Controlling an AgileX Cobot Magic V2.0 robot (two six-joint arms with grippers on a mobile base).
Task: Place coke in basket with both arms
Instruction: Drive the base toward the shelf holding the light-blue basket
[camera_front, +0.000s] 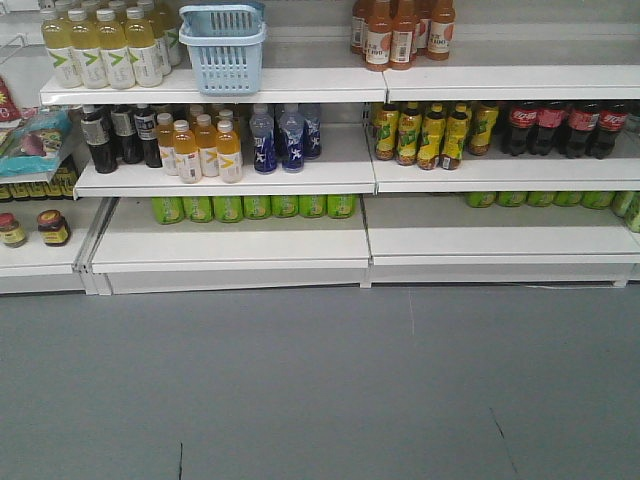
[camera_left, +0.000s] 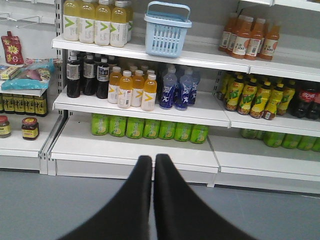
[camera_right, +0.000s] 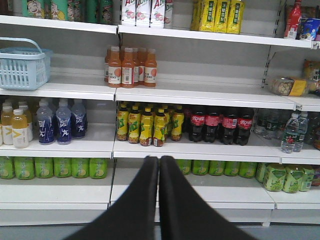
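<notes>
Your right wrist view shows the coke (camera_right: 294, 19), a dark bottle with a red label, standing upright in a row right of centre on a lower shelf. Its long axis is vertical and its red cap points up, and clear bottles stand to the right of its row. The white script is too small to read here. The right gripper (camera_right: 158, 161) fills the bottom centre of that view, its two black fingers pressed together with only a thin seam between them and nothing held. The coke is above and to the right of that gripper, well apart from it. The basket (camera_right: 22, 67), light blue with slotted sides, stands upright at the far left of the same view, one shelf above the coke's, with its handle arched over it. In your left wrist view the left gripper (camera_left: 153, 160) is likewise closed on nothing, fingers touching, low in the frame over the grey floor (camera_left: 30, 205). There the basket (camera_left: 166, 30) sits above it and slightly to the right, between pale yellow bottles (camera_left: 95, 22) and orange-brown bottles (camera_left: 247, 40). The front view shows the basket (camera_front: 222, 45) on that shelf, left of centre.
</notes>
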